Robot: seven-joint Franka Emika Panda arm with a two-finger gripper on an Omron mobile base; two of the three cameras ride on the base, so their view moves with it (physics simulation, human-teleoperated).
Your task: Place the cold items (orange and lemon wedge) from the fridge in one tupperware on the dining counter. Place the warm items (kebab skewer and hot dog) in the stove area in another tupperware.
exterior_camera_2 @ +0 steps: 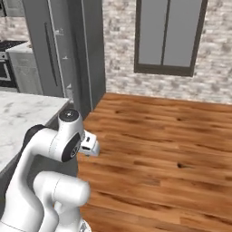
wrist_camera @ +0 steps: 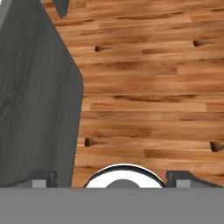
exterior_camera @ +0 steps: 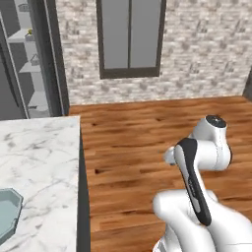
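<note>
Nothing sits between the jaws: my gripper (wrist_camera: pixel 112 178) hangs low beside the arm with its fingertips (wrist_camera: pixel 43 179) spread wide apart, aimed down at bare wood floor (wrist_camera: pixel 148 87) next to the grey side of the dining counter (wrist_camera: pixel 35 96). From the left base view, the fridge (exterior_camera: pixel 29 59) stands open past the far left corner of the marble worktop (exterior_camera: pixel 39 157), well apart from me. On one of its upper shelves I make out a tiny yellow speck, probably the lemon wedge (exterior_camera: pixel 30 32); I cannot pick out the orange. A pale teal container (exterior_camera: pixel 7 214) rests at the worktop's near left edge. So the cold items lie ahead and to my left, high above where the gripper points. My judgement is that the base has to close on the fridge before any reach; the wedge is too small to read its long axis from here.
</note>
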